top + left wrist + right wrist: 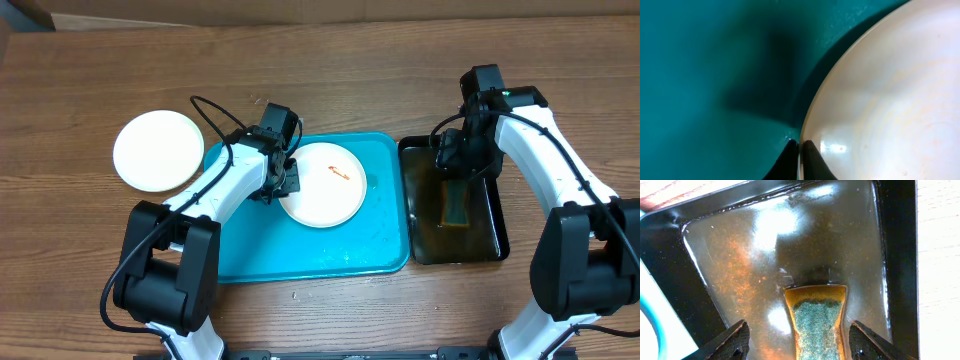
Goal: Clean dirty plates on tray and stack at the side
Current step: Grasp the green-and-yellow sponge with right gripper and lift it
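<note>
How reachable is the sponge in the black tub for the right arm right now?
Probably yes: the right end effector hangs open at the sponge in the black tub, one finger on each side, with nothing in the way.

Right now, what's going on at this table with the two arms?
The left gripper pinches the rim of the smeared plate, which is white with a red-orange mark and lies on the turquoise tray. The right gripper hangs open over the black tub, its fingers on either side of the sponge lying in it. A second plate, white with no smear visible, sits on the table left of the tray. The smeared plate is not yet wiped.
</note>
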Controlling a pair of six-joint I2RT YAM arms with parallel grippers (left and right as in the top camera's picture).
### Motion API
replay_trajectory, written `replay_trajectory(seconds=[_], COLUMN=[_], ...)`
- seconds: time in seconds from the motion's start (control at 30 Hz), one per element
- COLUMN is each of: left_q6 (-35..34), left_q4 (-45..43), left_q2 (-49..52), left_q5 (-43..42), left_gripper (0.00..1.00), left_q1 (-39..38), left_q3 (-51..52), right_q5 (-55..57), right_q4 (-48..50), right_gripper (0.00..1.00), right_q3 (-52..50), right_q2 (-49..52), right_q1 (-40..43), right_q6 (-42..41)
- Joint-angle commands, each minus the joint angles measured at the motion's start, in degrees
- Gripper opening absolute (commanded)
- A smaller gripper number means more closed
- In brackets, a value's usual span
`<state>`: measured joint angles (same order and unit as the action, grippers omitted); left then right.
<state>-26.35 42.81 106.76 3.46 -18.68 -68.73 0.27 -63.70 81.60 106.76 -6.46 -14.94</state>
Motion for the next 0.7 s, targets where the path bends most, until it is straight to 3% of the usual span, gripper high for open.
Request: replay_trajectory(seconds=[0.0,0.1,0.17,0.2,0.27,0.37,0.47,0.53,0.67], left_q6=[4.9,10.4,11.6,11.5,9.4,5.2,0.3,-2.9,-5.6], left_q4=[-0.3,-0.7,-0.6,-0.2,1.9,6.2,9.6,10.3,8.6], left_q2=[0.6,0.6,0.6,0.6,0.6,0.6,0.6,0.6,0.8], left_q5=[0.2,0.2,1.7,2.1,1.0,-3.5,-8.1,-8.5,-8.4], left_gripper=[0.04,0.06,0.30,0.38,0.43,0.40,0.31,0.25,0.24], left_q1=[0.3,0.7,1.0,1.2,1.4,1.4,1.4,1.2,1.0], left_q3=[-1.9,-3.3,-4.2,-4.7,-5.7,-6.5,-6.1,-5.2,-3.2], right_q5=[0.3,0.3,0.3,0.3,0.3,0.3,0.3,0.3,0.3], right_q4=[0.1,0.1,0.1,0.1,-0.2,-0.4,-0.5,-0.5,-0.7], right_gripper=[0.66,0.66,0.67,0.73,0.75,0.75,0.75,0.75,0.75], right_q3=[1.0,1.0,1.0,1.0,1.0,1.0,1.0,1.0,1.0], right_q2=[-1.2,-1.2,-1.2,-1.2,-1.2,-1.2,-1.2,-1.2,-1.2], right_q1=[0.2,0.2,0.2,0.2,0.2,0.2,0.2,0.2,0.2], right_q6=[0.4,0.4,0.4,0.4,0.4,0.4,0.4,0.4,0.4])
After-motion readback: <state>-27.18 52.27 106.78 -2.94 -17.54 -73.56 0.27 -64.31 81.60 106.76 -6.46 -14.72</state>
